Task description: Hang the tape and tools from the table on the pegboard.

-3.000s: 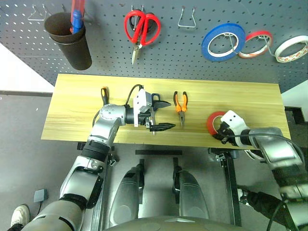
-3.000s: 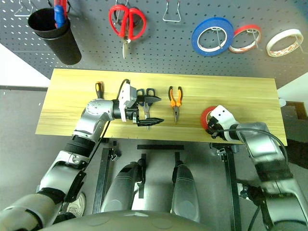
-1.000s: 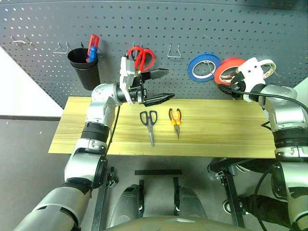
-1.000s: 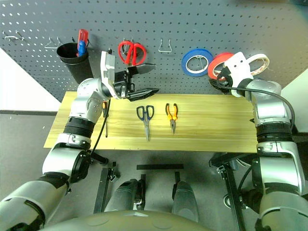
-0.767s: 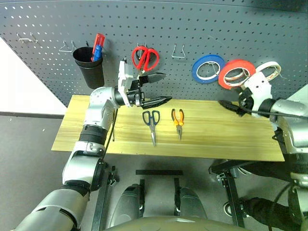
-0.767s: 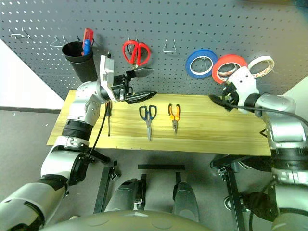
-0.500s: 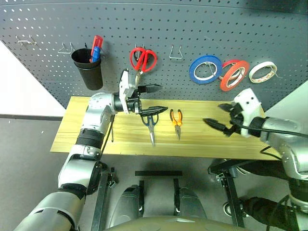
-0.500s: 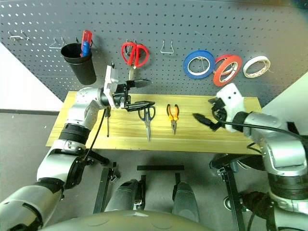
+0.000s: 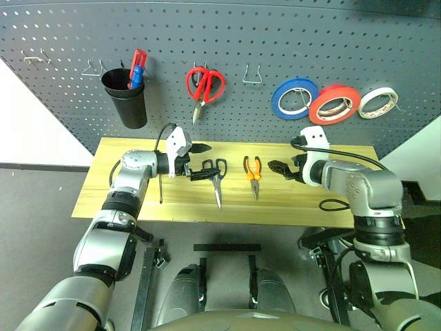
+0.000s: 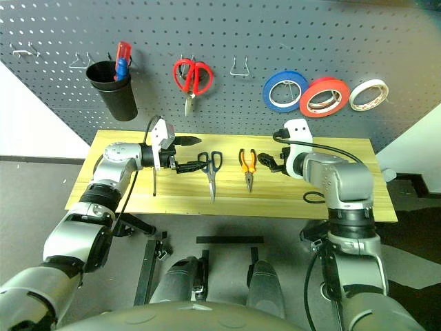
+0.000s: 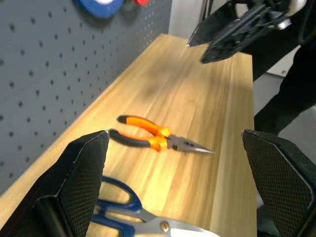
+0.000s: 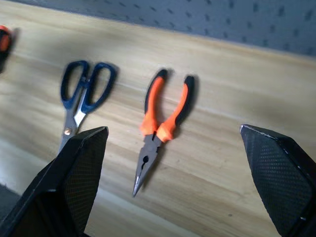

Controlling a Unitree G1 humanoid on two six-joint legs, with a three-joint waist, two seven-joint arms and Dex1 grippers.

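The red tape (image 9: 335, 105) hangs on a hook of the dark grey pegboard (image 9: 275, 41), between a blue ring and a pale ring. On the wooden table (image 9: 331, 207) lie the screwdriver (image 9: 160, 186), the blue-handled scissors (image 9: 216, 179) and the orange-and-black pliers (image 9: 253, 174). My left gripper (image 9: 205, 162) is open and empty, well above the table just left of the scissors' handles. My right gripper (image 9: 279, 169) is open and empty just right of the pliers (image 12: 165, 123). The left wrist view looks past the scissors (image 11: 118, 207) and pliers (image 11: 153, 139).
Also on the pegboard: a black cup (image 9: 127, 96) holding a red-and-blue tool, red-handled scissors (image 9: 204, 86), an empty wire hook (image 9: 254, 74), a blue tape ring (image 9: 295, 98) and a pale tape ring (image 9: 377, 102). A black cable runs over the table's right end.
The right gripper has let go of the red tape, which now hangs on the pegboard, and moved left beside the pliers. The left gripper has shifted a little near the scissors.
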